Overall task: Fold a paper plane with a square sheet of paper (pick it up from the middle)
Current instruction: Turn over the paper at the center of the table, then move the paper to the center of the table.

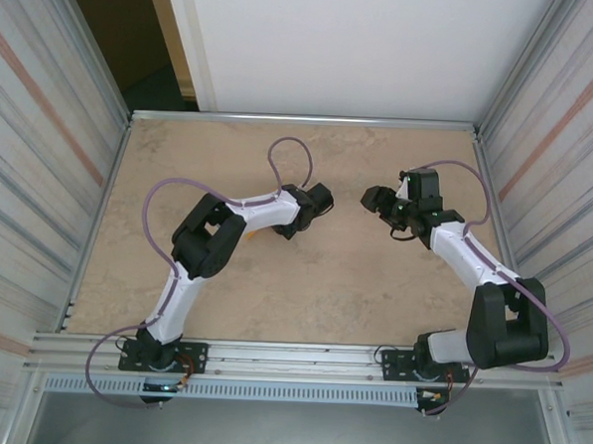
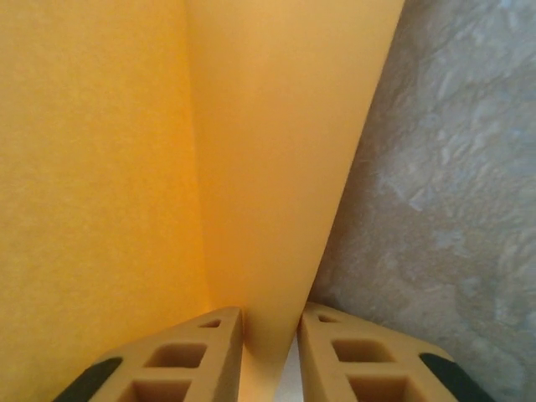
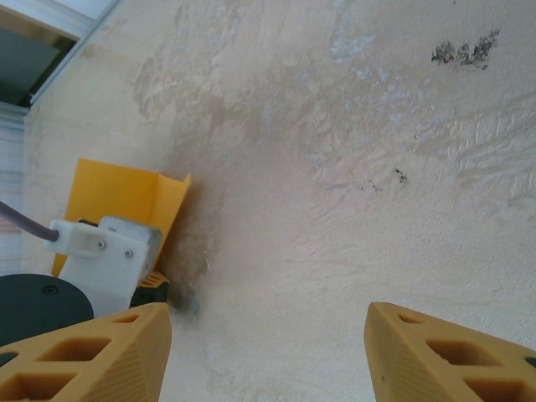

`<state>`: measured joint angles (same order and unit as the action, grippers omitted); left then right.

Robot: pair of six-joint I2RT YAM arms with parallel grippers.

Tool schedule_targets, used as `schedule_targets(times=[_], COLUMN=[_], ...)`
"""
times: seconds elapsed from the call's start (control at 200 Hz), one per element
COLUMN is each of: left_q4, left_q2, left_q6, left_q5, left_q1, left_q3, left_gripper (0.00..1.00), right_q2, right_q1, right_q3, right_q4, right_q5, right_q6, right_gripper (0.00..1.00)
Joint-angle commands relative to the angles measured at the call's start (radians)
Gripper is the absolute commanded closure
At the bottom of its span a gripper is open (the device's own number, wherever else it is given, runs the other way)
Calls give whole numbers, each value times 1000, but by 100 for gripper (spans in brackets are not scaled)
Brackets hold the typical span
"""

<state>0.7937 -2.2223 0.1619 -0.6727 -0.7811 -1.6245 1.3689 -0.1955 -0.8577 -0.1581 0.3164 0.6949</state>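
Observation:
My left gripper is partly open around the orange sheet of paper. The sheet is bent along a crease, with one flap standing between the tan fingers and the rest spreading out to the left. In the top view the left gripper points down at mid-table, and only a sliver of the paper peeks out from under the arm. My right gripper stands open over bare table, to the right of the paper and apart from it. The top view puts the right gripper facing the left one across a gap.
The beige tabletop is boxed in by corrugated walls left and right, and a metal rail runs along the near edge. Purple cables loop above both arms. A dark smudge marks the table surface.

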Motion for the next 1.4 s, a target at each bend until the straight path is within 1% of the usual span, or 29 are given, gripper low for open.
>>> schedule_targets(times=[0.0, 0.195, 0.311, 0.371, 0.486, 0.601, 0.646, 0.727, 0.787, 0.877, 1.037, 1.218, 1.398], left_q4=[39, 48, 18, -3, -85, -185, -225, -323, -378, -431, -492, -526, -557], left_q2=[16, 84, 121, 181, 266, 366, 404, 468, 504, 531, 512, 442, 381], left_q6=[69, 163, 226, 254, 281, 282, 284, 297, 320, 348, 366, 360, 350], left_q5=[101, 366, 517, 585, 727, 833, 863, 951, 981, 1027, 1078, 1074, 1054], left_q1=[-4, -4, -4, -4, -4, 0, 11, 54, 101, 201, 355, 428, 471], left_q3=[-26, -16, 27, 56, 132, 209, 240, 316, 373, 445, 503, 499, 471], left_gripper=[71, 60, 55, 52, 49, 45, 43, 40, 38, 37, 35, 35, 34], right_q2=[10, 22, 31, 37, 46, 57, 59, 67, 70, 79, 99, 114, 134], right_q1=[8, 8, 8, 9, 8, 9, 8, 7, 6, 4, -7, -23, -37], right_q3=[6, 5, 4, 2, 0, 0, 1, 3, 6, 8, 6, 4, -4], right_q4=[14, 27, 37, 40, 48, 56, 62, 75, 81, 87, 97, 104, 107], right_q5=[20, 27, 29, 32, 36, 46, 50, 59, 62, 66, 75, 79, 86], right_q6=[25, 33, 38, 40, 43, 47, 49, 53, 55, 62, 71, 80, 83], right_gripper=[38, 38, 38, 38, 37, 37, 37, 36, 35, 35, 34, 34, 34])
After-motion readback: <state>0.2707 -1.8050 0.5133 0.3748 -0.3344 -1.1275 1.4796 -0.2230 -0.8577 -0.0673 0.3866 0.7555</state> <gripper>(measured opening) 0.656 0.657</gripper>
